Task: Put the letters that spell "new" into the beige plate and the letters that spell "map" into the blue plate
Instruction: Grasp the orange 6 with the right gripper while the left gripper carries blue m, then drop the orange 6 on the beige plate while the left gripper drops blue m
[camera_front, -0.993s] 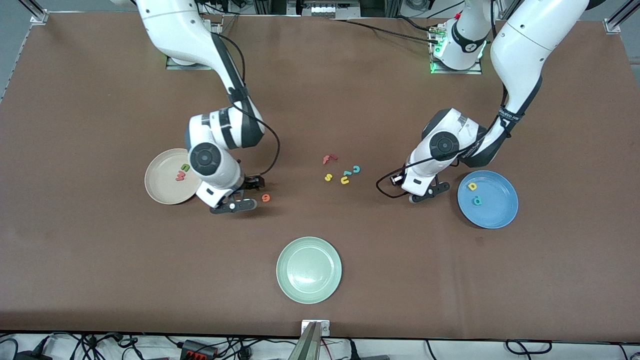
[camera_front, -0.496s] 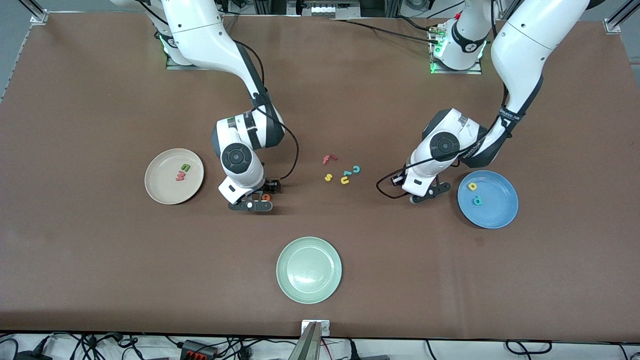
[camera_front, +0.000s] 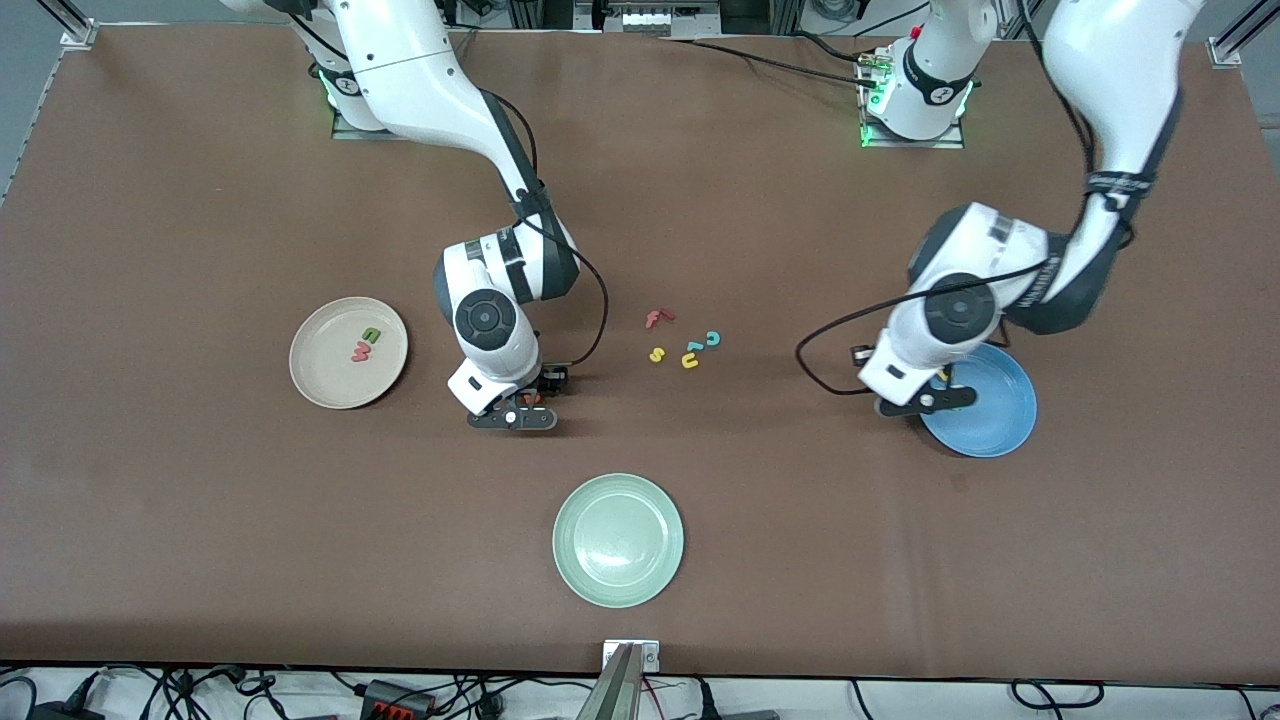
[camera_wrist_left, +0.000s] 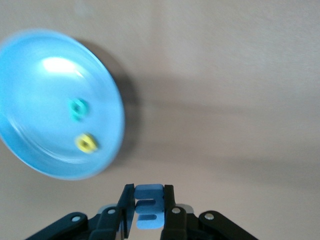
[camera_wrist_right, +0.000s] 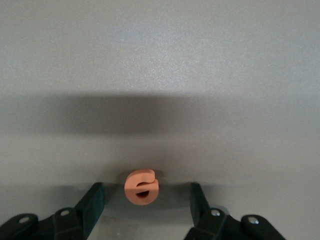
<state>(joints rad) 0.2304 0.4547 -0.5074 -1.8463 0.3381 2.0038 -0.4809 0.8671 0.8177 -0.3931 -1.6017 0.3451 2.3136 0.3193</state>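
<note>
My right gripper (camera_wrist_right: 145, 210) has its jaws open around the small orange foam letter e (camera_wrist_right: 141, 186), which sits right between them, while my left gripper (camera_wrist_left: 149, 210) pinches the little blue foam letter m (camera_wrist_left: 149, 206).

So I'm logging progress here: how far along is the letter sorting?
Done: green n and red-pink w lie in the beige plate; yellow a and teal p in the blue plate. In hand: left pincer grips the blue m. Left: right pincer, open, straddles the orange e.
</note>
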